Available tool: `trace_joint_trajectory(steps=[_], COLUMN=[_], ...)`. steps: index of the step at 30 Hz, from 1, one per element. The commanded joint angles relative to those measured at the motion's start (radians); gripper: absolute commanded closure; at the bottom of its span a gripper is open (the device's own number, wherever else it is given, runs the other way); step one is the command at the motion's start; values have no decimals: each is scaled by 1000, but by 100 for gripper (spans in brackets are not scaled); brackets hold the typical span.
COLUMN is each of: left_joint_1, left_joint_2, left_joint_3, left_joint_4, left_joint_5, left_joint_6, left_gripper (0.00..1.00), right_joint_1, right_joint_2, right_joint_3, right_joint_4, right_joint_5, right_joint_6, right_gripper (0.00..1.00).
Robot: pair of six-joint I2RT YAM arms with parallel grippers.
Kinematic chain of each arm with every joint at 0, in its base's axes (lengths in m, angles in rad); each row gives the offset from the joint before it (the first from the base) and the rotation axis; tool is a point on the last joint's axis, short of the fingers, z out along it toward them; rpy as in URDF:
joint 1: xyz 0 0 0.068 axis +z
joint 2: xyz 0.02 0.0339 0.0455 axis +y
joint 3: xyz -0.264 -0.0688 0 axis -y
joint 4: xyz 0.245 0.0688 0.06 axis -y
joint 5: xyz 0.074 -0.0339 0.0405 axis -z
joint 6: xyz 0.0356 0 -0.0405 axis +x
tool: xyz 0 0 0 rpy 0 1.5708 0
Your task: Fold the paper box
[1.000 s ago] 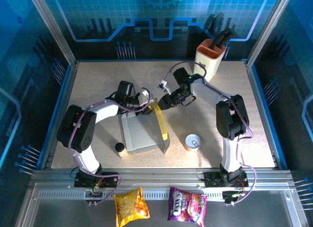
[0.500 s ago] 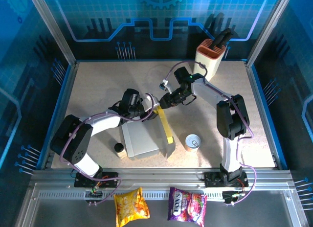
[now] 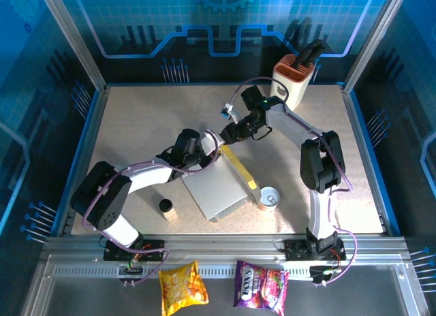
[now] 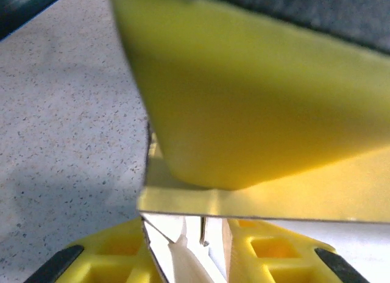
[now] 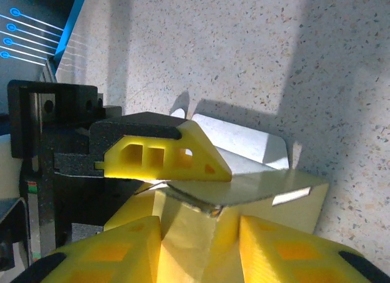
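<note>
box point(image 3: 212, 192) on worktop point(image 3: 136, 125), just left of can point(image 3: 270, 197) | raised flap point(image 3: 238, 167) runs from can far-left to claws | right claw point(image 5: 200, 221) pinches flap's far end | left claw point(image 4: 186, 234) straddles box edge at same end, grip cannot tell

Skewed paper box point(image 3: 212, 192), ctr of table point(image 3: 136, 118): flat grey-white panel, yellow flap raised along rt edge.

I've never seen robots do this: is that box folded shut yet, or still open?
Still open, partly folded: the box's grey inside faces up, and one yellow flap stands raised along its right edge.
</note>
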Motion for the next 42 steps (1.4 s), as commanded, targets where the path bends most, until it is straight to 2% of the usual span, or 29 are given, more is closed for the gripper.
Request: trace_joint_trajectory(steps=[1,8,13,25,28,35,42], left_joint_1=[-8,-8,-4,57,58,51,46], left_joint_2=[10,54,93,167,170,182,180], left_joint_3=[-7,-3,13,54,33,-7,-24], left_joint_4=[83,160,211,317,356,411,426], left_joint_5=[-39,-122,-192,-205,-159,-121,-117], left_joint_6=[-67,-116,-97,-115,-109,-150,-162], left_gripper=[77,88,92,97,97,93,91], right_joint_1=[3,-20,-46,-98,-105,-116,-110], right_joint_2=[-52,-120,-175,-217,-211,-135,-111], right_joint_3=[16,1,-27,-56,-56,-54,-126], right_joint_4=[4,21,52,48,42,-7,32], right_joint_5=[35,125,171,184,167,-15,-35], right_joint_6=[15,57,84,88,82,55,60], right_gripper=[56,55,55,54,54,54,58])
